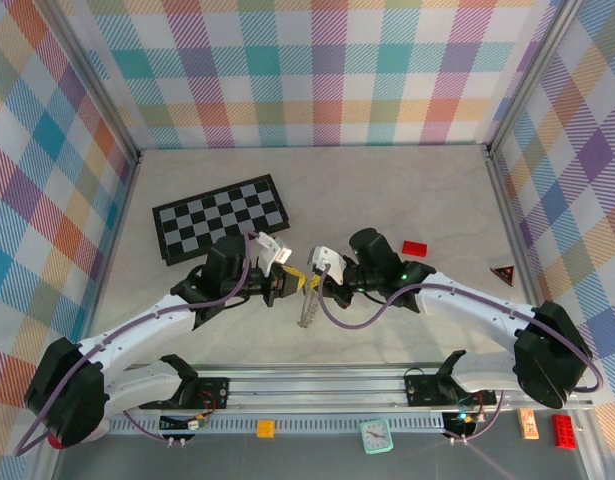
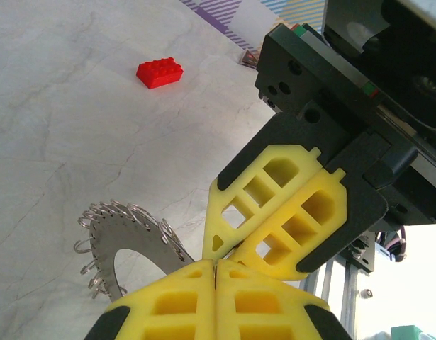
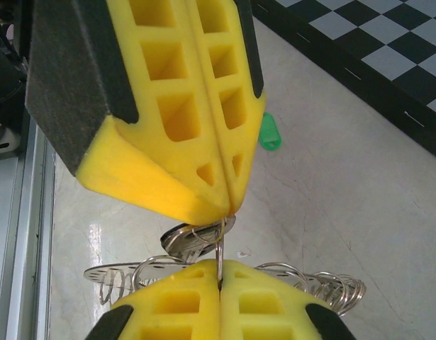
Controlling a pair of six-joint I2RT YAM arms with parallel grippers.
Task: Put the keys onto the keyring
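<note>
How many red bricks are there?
2. One red brick lies on the table beside the right arm; the other brick sits in the near right corner. Others may be hidden.

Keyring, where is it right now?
In the top view the keyring sits near the middle, between the meeting tips of the left tool and right tool, just nearer than the chessboard. The right wrist view shows the right tool pinching it.

both arms bend inward and meet over the middle of the table, nearer its front edge. the left gripper [image 1: 284,285] and the right gripper [image 1: 317,281] are closed, tips almost touching. the right one pinches the keyring [image 2: 106,234].
</note>
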